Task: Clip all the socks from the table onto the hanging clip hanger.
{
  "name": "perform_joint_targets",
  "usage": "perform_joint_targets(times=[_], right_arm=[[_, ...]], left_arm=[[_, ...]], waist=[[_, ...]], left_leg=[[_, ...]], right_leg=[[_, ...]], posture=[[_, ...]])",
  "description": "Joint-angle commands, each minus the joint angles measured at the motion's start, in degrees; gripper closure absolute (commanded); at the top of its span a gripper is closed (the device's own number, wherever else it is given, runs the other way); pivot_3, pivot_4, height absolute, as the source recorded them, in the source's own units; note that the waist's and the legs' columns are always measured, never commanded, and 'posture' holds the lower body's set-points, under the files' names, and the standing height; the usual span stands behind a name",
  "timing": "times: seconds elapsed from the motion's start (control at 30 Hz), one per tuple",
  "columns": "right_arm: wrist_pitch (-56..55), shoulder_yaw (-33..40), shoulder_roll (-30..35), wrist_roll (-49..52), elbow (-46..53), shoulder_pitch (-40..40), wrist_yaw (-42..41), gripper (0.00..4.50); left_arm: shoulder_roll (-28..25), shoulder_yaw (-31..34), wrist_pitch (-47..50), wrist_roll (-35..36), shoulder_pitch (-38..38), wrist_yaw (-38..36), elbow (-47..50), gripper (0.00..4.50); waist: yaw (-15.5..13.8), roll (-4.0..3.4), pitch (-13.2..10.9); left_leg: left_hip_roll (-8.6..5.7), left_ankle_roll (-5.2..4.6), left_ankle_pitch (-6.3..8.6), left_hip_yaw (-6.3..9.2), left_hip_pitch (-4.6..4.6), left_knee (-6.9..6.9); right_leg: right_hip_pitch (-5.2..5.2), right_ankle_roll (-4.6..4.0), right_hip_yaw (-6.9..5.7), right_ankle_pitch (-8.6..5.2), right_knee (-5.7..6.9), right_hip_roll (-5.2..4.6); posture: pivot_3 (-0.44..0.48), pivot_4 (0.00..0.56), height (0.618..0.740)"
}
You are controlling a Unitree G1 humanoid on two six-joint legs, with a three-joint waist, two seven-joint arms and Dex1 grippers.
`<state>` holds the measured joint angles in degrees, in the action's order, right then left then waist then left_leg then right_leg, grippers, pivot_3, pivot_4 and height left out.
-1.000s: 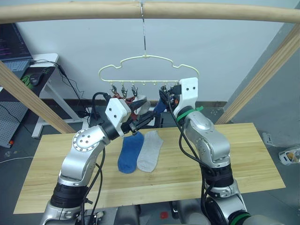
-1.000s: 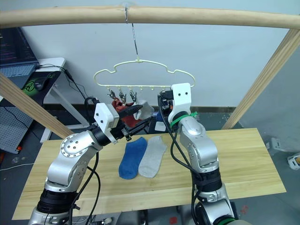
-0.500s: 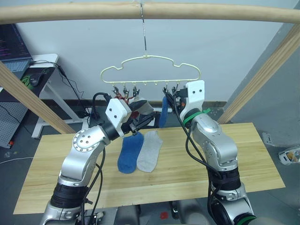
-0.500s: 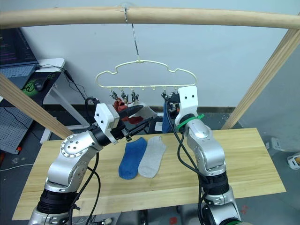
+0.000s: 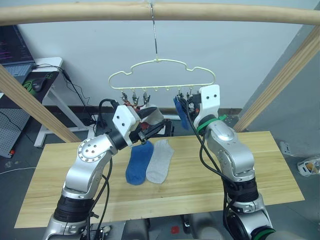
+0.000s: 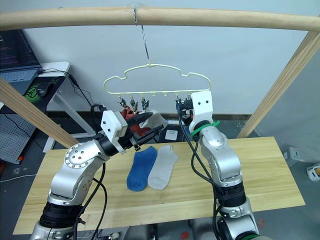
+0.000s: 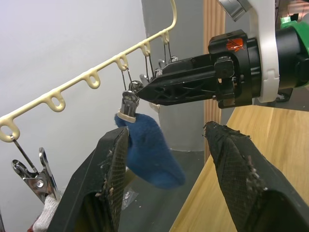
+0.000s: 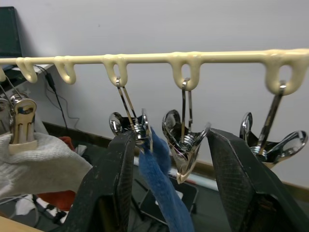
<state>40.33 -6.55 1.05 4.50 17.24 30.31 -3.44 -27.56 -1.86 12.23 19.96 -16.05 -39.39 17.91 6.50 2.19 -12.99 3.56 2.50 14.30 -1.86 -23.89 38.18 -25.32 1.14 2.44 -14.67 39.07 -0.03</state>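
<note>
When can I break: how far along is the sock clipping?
Done: rust red sock, grey sock and blue sock hang from the clip hanger. In hand: nothing; the open right gripper sits at that clip. Left: a second blue sock and second grey sock on the table.

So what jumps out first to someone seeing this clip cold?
The pale clip hanger hanging from the wooden pole, with a blue sock dangling from one clip and both grippers raised beside it, fingers apart. Below, another blue sock and a grey sock lie side by side on the table.
</note>
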Motion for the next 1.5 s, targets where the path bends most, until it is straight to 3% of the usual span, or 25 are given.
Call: perform_joint_targets(times=[0.03,0.37,1.5], right_arm=[[-0.5,-1.4,1.3,-1.5,6.0,-0.8,-0.3,2.1],[4.2,-0.9,0.1,-0.4,10.3,-3.7,0.3,2.1],[-2.1,1.2,-3.0,-0.3,-0.2,1.8,-0.1,2.1]], left_arm=[[-0.1,0.3,-0.5,-0.1,0.3,-0.1,2.7,1.78],[-0.3,0.7,-0.4,0.9,0.4,-0.7,2.9,1.78],[-0.6,0.7,0.1,0.4,0.7,-0.5,3.5,1.78]], waist=[[0.0,0.0,0.0],[0.0,0.01,0.0],[0.0,0.01,0.0]], left_leg=[[0.0,0.0,0.0,0.0,0.0,0.0],[0.0,0.0,0.0,0.01,0.01,0.02],[0.0,-0.01,0.0,0.02,0.0,0.01]], right_leg=[[0.0,0.0,0.0,0.0,0.0,0.0],[0.01,0.0,0.01,0.0,0.01,0.0],[0.02,0.0,0.0,0.0,0.0,0.0]], posture=[[-0.143,0.183,0.74],[-0.144,0.185,0.74],[-0.131,0.19,0.74]])
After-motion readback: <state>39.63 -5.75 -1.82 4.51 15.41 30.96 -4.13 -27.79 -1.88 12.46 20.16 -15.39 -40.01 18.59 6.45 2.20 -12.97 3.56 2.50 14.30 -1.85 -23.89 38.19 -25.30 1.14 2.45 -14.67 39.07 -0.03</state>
